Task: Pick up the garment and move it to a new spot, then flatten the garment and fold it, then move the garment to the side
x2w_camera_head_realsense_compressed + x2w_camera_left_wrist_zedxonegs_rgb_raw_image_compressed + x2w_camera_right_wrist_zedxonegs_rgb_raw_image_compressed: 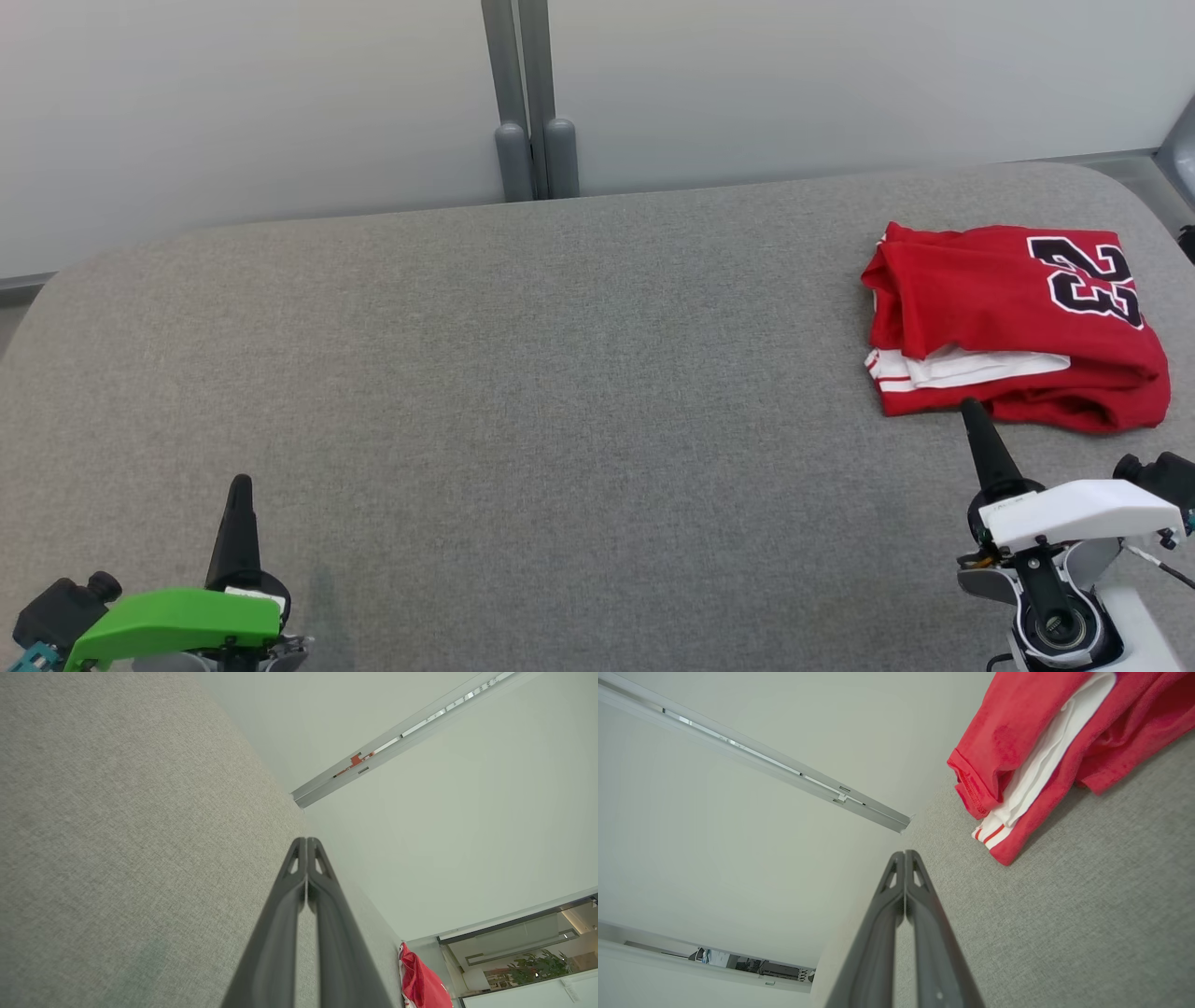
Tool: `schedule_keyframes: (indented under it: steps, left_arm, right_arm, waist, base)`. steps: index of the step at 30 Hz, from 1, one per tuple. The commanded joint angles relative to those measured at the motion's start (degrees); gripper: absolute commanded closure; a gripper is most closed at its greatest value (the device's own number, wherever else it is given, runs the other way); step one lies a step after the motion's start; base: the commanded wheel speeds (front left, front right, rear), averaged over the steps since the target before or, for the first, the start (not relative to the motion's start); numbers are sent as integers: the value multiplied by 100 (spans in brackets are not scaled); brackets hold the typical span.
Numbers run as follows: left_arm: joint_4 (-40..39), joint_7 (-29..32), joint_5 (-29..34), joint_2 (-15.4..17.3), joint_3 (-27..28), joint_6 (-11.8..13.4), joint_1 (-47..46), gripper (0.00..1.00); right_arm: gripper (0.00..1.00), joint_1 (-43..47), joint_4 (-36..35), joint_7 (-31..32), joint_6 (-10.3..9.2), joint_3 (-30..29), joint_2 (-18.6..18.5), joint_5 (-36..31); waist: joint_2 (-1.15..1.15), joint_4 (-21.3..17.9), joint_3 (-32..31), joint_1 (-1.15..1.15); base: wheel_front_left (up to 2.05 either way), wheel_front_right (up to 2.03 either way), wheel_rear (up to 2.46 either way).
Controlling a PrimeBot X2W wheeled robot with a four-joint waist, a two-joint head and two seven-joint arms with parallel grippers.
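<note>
The garment [1018, 322] is a red jersey with white trim and a black "23", lying folded at the right end of the grey table [523, 373]. It also appears at the upper right of the right wrist view as the garment [1045, 737], and as a red edge of the garment [420, 982] in the left wrist view. My right gripper [971, 407] is shut and empty, its tip just short of the jersey's near edge. Far to the left, near the front edge, my left gripper [241, 483] is shut and holds nothing. Both wrist views show fingers pressed together: left gripper [307, 840], right gripper [905, 853].
A pale wall with a grey vertical post [530, 103] runs behind the table. The table's rounded far corners curve away at left and right. Wide bare grey cloth stretches between the two grippers.
</note>
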Motion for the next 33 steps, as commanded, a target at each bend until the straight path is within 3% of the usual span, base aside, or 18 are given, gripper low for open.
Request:
schedule_keyframes:
  steps: [1,33]
  left_arm:
    - [-37,33,-179,-1,36,-16,-153,100]
    - [-2,484,-1797,-57,134,-44,-355,100]
  right_arm:
    - [100,-13,-85,32,-1,-61,5,130]
    - [100,80,-191,480,-1,-425,283,1513]
  waist:
    - [0,2,1,0]
    - [0,59,30,0]
  base:
    - [0,0,0]
    - [0,0,0]
